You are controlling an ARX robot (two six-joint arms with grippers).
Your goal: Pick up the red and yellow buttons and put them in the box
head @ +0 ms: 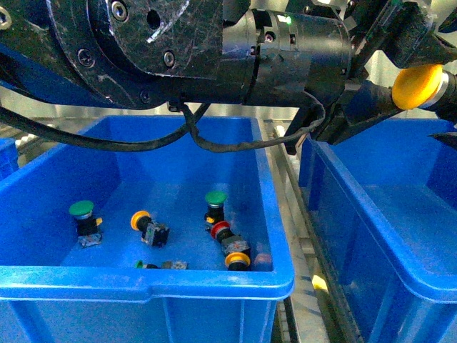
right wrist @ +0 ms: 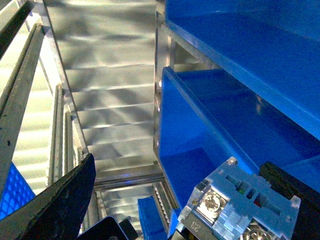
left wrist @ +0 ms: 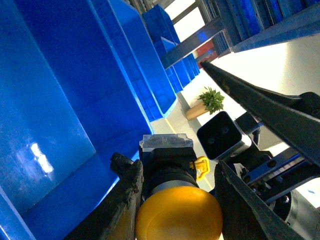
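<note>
My left gripper [head: 408, 91] is shut on a yellow button [head: 418, 85], held high above the near left corner of the right-hand blue box [head: 371, 209]. In the left wrist view the button's domed cap [left wrist: 178, 218] sits squeezed between both fingers [left wrist: 125, 200]. My right gripper [right wrist: 180, 162] is open close by; the held button's clear terminal block [right wrist: 235, 200] shows between its fingers, contact unclear. In the left blue bin [head: 143, 279] lie a yellow button [head: 140, 219], a red button [head: 220, 229] and another yellow one [head: 238, 260].
Green-capped buttons [head: 81, 209] [head: 215, 198] stand in the left bin among the others. A metal roller rail [head: 296, 236] runs between the two bins. My left arm [head: 178, 43] fills the top of the front view. More blue bins [left wrist: 160, 65] are stacked behind.
</note>
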